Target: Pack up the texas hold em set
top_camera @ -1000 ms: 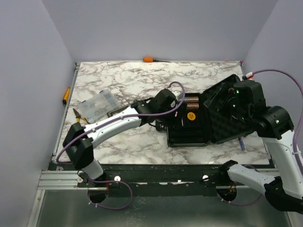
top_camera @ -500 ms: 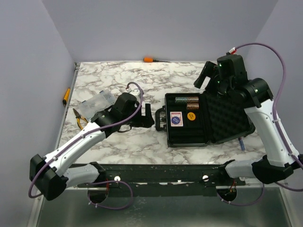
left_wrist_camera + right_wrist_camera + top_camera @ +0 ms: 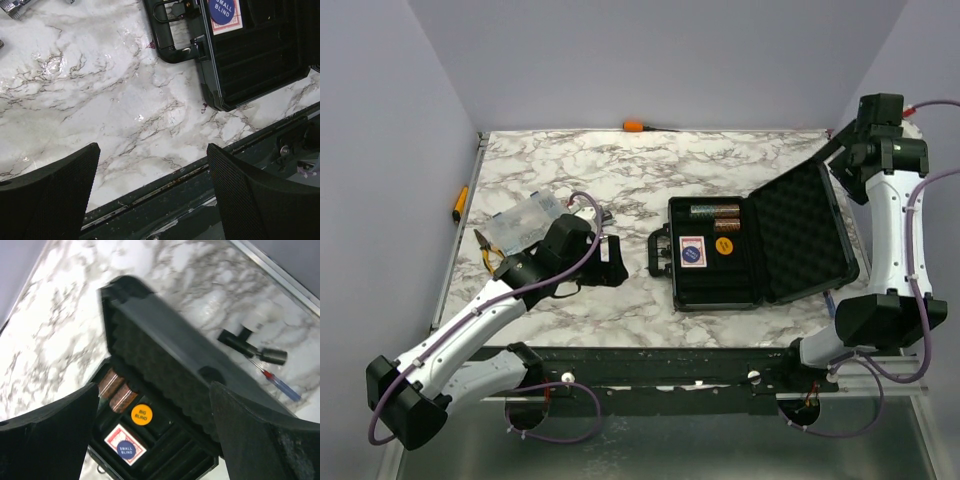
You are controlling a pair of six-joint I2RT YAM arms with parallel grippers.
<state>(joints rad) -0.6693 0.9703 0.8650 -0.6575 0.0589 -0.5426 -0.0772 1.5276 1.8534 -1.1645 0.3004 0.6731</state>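
Top external: case [image 3: 720, 281] lid up; L gripper [image 3: 152, 150], R gripper [image 3: 154, 390] agape.

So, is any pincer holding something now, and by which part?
Nothing is held. Both the left pincer and the right pincer are open and empty.

Left hand [image 3: 618, 262] withdrawn from case [image 3: 720, 282]; right hand [image 3: 838, 152] raised.

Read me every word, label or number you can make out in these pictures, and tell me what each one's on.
"BIG BLIND": on the orange disc.
"SMALL BLIND": on the blue disc, which lies on the red-backed deck.
Anything printed on the clear box is too small to read.
No other text is legible.
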